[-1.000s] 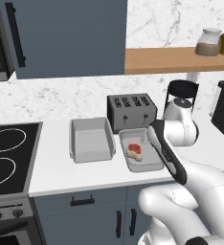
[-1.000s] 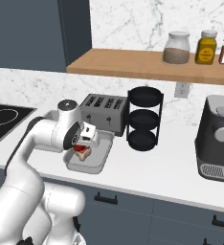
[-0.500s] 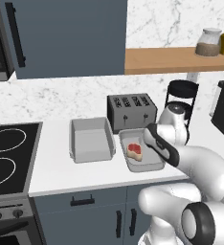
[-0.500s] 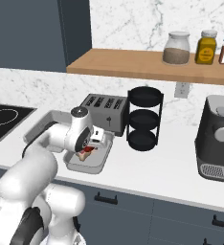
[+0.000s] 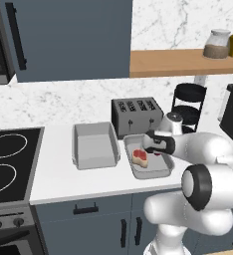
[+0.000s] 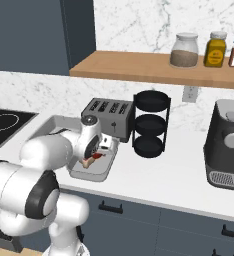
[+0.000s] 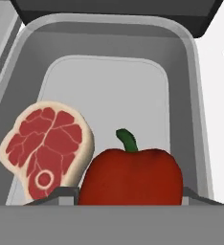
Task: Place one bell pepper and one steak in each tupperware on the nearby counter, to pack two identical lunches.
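Two light-grey tupperware trays sit side by side on the white counter (image 5: 58, 174). The left tupperware (image 5: 93, 148) holds nothing. In the right tupperware (image 5: 151, 174) (image 7: 109, 24) a raw steak (image 5: 139, 157) (image 7: 47, 148) lies on the floor at its left side. Beside the steak is a red bell pepper (image 7: 130, 174) with a green stem. My gripper (image 7: 128, 194) (image 5: 156, 148) (image 6: 100, 152) reaches low into this tray, shut on the bell pepper, one fingertip against each flank. I cannot tell whether the pepper rests on the tray floor.
A dark slotted toaster (image 5: 137, 114) stands right behind the trays. A black tiered rack (image 5: 188, 102) stands to its right and a dark appliance (image 6: 229, 145) further right. The black stovetop (image 5: 9, 164) lies left of the counter. Jars stand on the wooden shelf (image 5: 183, 60).
My hand has come down into the right tupperware beside the steak, and the arm's elbow has swung forward and lower. The steak and both trays stay put.
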### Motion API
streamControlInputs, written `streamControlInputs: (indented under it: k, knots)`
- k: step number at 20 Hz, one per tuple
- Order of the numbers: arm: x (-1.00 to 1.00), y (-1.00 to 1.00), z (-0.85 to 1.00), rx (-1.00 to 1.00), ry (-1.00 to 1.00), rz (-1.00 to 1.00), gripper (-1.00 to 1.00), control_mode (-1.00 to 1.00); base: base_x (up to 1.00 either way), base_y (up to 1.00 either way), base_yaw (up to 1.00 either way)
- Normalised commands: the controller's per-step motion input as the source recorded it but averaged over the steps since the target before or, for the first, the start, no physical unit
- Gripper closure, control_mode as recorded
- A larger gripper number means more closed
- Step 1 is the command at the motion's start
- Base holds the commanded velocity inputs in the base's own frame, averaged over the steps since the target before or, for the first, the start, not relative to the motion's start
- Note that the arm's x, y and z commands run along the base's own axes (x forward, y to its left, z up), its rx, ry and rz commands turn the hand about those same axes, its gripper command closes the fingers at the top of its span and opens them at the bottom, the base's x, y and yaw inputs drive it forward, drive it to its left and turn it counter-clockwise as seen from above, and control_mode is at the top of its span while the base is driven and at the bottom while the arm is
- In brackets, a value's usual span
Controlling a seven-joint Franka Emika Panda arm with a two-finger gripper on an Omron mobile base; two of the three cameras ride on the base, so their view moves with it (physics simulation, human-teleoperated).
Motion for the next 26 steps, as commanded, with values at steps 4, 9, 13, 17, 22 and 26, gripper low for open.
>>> streamControlInputs:
  k: [4, 9, 13, 17, 22, 26]
  knots:
    - [0.22, 0.0, -0.21, 0.0, 0.0, 0.0, 1.0, -1.0, 0.0, 0.0, 0.0]
    - [0.06, 0.0, -0.06, 0.0, 0.0, 0.0, 1.0, -1.0, 0.0, 0.0, 0.0]
    - [0.0, 0.0, 0.0, 0.0, 0.0, 0.0, 1.0, -1.0, 0.0, 0.0, 0.0]
    - [0.0, 0.0, -0.05, 0.0, 0.0, 0.0, 1.0, -1.0, 0.0, 0.0, 0.0]
    - [0.0, 0.0, -0.1, 0.0, 0.0, 0.0, 1.0, -1.0, 0.0, 0.0, 0.0]
    - [0.0, 0.0, 0.0, 0.0, 0.0, 0.0, 1.0, -1.0, 0.0, 0.0, 0.0]
